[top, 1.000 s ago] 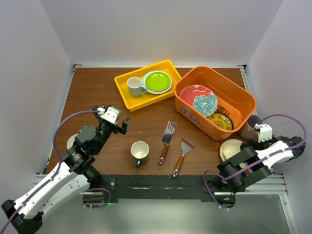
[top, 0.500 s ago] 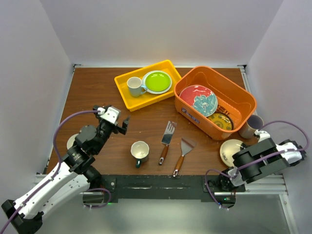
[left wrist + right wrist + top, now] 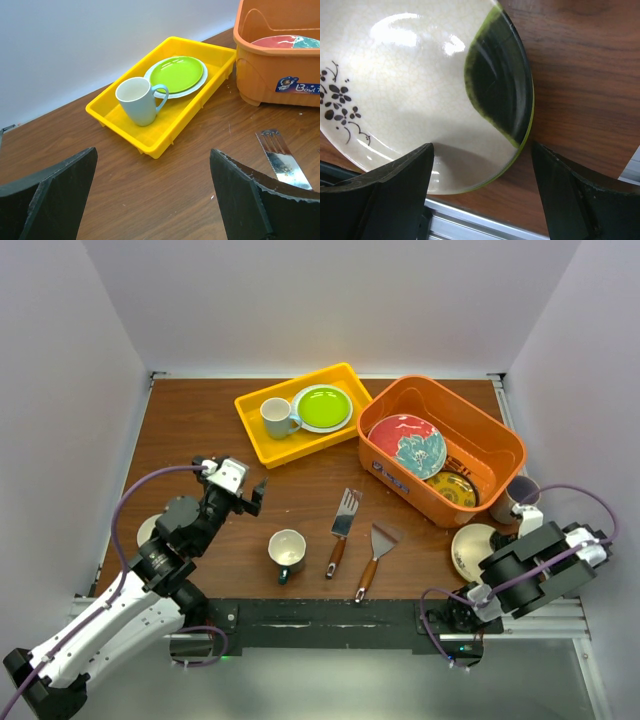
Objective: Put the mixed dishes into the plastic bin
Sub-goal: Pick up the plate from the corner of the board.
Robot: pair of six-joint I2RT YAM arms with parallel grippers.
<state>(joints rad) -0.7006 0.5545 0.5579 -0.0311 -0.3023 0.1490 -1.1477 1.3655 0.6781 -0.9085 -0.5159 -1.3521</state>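
Wooden tabletop (image 3: 300, 445), white walls on three sides, and the action is at the near right corner. A cream plate (image 3: 410, 75) with a dark green patch and a small black flower sprig lies flat, face up, just beside the front rail (image 3: 485, 223). The right gripper (image 3: 481, 150) hangs over its near rim, fingers spread wide either side, nothing held. The left gripper (image 3: 152, 155) gapes empty too, well apart from the plate.

Glazed, crackled ceramic by the look — stiff, slick, likely weighty and easy to chip, so I'd pinch the raised rim, not the face. It's round, so no long axis; the green patch faces right in the wrist view. The orange bin (image 3: 485, 445) sits just beyond.
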